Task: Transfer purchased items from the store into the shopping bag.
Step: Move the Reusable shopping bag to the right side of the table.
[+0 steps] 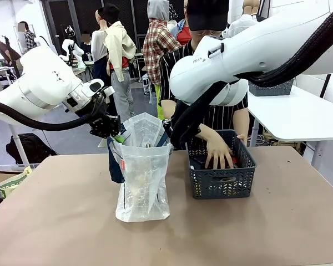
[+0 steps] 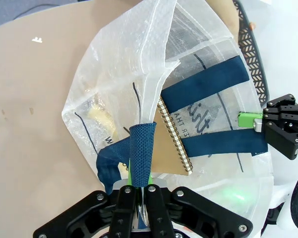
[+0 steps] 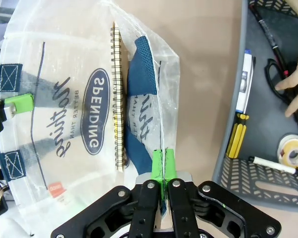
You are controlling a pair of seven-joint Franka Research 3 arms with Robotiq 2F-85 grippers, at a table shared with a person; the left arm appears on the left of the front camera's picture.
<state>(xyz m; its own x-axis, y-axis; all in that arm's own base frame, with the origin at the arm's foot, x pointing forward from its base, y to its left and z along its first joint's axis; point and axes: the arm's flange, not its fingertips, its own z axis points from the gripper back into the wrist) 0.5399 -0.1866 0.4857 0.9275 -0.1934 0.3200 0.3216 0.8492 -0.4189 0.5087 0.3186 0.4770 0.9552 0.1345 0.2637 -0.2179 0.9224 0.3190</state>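
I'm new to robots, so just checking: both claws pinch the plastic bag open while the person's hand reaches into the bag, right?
Not quite. The person's hand is in the dark basket, not the bag, as the front view shows. The rest holds: the left claw and the right claw do pinch the bag's rim.

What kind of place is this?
Probably a robotics lab staged as a shop checkout: the left tool and right tool hold the shopping bag open, a person's hand reaches into the basket, white table beside.
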